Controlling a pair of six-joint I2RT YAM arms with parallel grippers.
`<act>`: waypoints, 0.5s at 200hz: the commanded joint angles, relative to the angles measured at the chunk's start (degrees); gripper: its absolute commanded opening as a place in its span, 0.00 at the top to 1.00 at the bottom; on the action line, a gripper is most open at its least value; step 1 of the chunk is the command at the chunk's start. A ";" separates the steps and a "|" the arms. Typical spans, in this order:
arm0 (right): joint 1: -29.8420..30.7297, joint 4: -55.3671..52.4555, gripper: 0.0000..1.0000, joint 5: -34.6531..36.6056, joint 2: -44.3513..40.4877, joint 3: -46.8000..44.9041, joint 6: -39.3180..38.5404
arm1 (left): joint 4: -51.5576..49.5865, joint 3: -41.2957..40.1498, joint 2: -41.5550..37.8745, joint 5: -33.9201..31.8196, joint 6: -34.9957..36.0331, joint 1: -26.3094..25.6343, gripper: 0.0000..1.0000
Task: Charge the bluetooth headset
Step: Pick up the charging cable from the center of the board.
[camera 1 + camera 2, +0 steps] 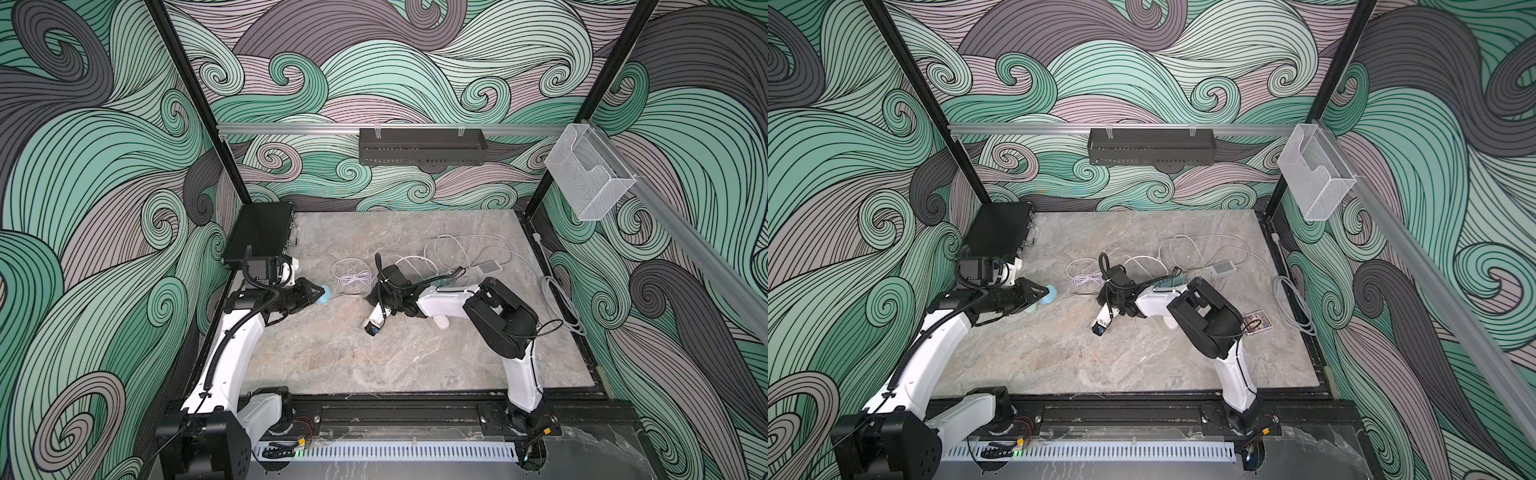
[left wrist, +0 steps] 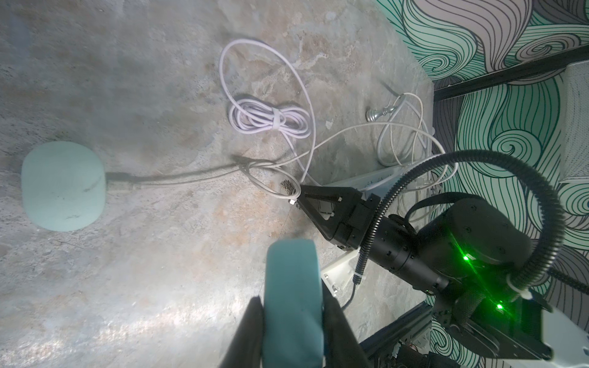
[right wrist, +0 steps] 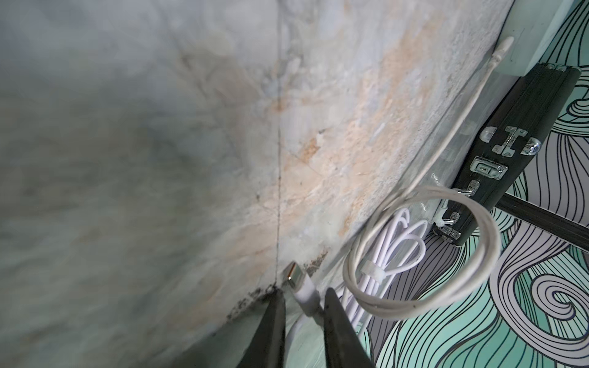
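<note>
Bench [image 1: 374, 365] of grey marbled stone, seen from above, with two robot arms rising from a black rail along its near edge

Left end effector [image 2: 291, 294] reaches in from the left side. It is clamped on the mint-blue headset [image 2: 291, 264], pinching it edge-on between both fingers. In both top views the headset is at the left of the bench, about midway back. A separate mint box [image 2: 62, 186] shows a little apart from it.

Right end effector [image 3: 304, 290] is low over the middle of the bench, pointing towards the headset but apart from it. Its fingers are set narrow, with a white, metal-tipped cable plug [image 3: 299, 285] lying between them and poking out past the tips. A thin gap shows on one side, so whether the plug is actually gripped cannot be told.

Further back lie a tied bundle of pale cable [image 1: 353, 277], loose white cable loops [image 1: 457, 249] and a white rectangular unit [image 1: 490, 268]. A black case [image 1: 259, 235] fills the far left corner. A black tray [image 1: 422, 146] hangs on the rear rail and a wire basket [image 1: 590, 178] on the right rail, against walls of green and grey swirls
</note>
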 commanded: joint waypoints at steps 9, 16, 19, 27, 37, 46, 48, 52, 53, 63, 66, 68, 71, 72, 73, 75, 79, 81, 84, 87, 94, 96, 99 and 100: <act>0.00 -0.01 0.75 0.85 1.89 1.05 -0.39 | 0.41 0.80 0.20 1.37 0.87 0.48 1.00; 0.04 -0.05 0.75 0.80 2.01 1.21 -0.41 | 0.45 0.87 0.20 1.47 0.86 0.46 1.00; 0.04 -0.09 0.75 0.80 2.06 1.25 -0.41 | 0.41 0.85 0.20 1.53 0.91 0.47 1.00; 0.04 -0.18 0.75 0.80 2.18 1.40 -0.62 | 0.40 0.81 0.20 1.55 0.94 0.43 1.00; 0.13 -0.18 0.76 0.84 2.41 1.60 -0.85 | 0.37 0.82 0.13 1.55 1.09 0.47 1.00; 0.13 -0.35 0.77 0.96 2.58 1.84 -0.89 | 0.14 0.88 0.10 1.55 1.21 0.47 1.00; 0.13 -0.42 0.77 0.90 2.61 1.86 -0.92 | 0.19 0.88 0.05 1.55 1.27 0.47 1.00; 0.13 -0.44 0.77 0.90 2.78 1.95 -0.93 | 0.12 0.88 0.01 1.55 1.25 0.46 1.00; 0.13 -0.44 0.77 0.90 2.74 2.00 -0.96 | 0.13 0.88 0.02 1.55 1.23 0.46 1.00; 0.13 -0.53 0.80 0.98 3.01 2.21 -0.96 | 0.14 0.88 0.03 1.63 1.20 0.47 1.00; 0.13 -0.53 0.81 0.95 3.05 2.29 -0.93 | 0.14 0.89 0.07 1.64 1.20 0.47 1.00; 0.15 -0.53 0.81 1.01 3.05 2.37 -0.93 | 0.14 0.89 0.10 1.66 1.20 0.45 1.00; 0.20 -0.47 0.82 1.07 3.06 2.39 -0.94 | 0.14 0.88 0.04 1.68 1.20 0.47 1.00; 0.21 -0.46 0.82 1.06 3.10 2.44 -0.94 | 0.14 0.93 0.08 1.70 1.20 0.47 1.00; 0.21 -0.41 0.82 1.10 3.12 2.46 -0.94 | 0.14 0.95 0.10 1.71 1.20 0.47 1.00; 0.22 -0.43 0.83 1.11 3.20 2.48 -0.91 | 0.19 0.90 0.11 1.72 1.20 0.43 1.00; 0.22 -0.43 0.83 1.14 3.22 2.56 -0.87 | 0.17 0.91 0.17 1.72 1.32 0.47 1.00; 0.22 -0.44 0.83 1.14 3.21 2.61 -0.86 | 0.15 0.98 0.13 1.72 1.30 0.47 1.00; 0.22 -0.44 0.84 1.14 3.25 2.65 -0.87 | 0.14 0.97 0.12 1.75 1.29 0.46 1.00; 0.22 -0.44 0.85 1.19 3.24 2.73 -0.89 | 0.25 0.97 0.12 1.74 1.29 0.47 1.00; 0.22 -0.44 0.87 1.16 3.23 2.83 -0.85 | 0.22 0.97 0.20 1.81 1.29 0.46 1.00; 0.22 -0.40 0.88 1.15 3.19 2.86 -0.85 | 0.23 0.97 0.20 1.81 1.29 0.47 1.00; 0.23 -0.44 0.89 1.18 3.23 2.91 -0.85 | 0.24 1.02 0.20 1.81 1.29 0.47 1.00; 0.27 -0.40 0.89 1.18 3.18 2.92 -0.80 | 0.23 0.99 0.20 1.81 1.29 0.43 1.00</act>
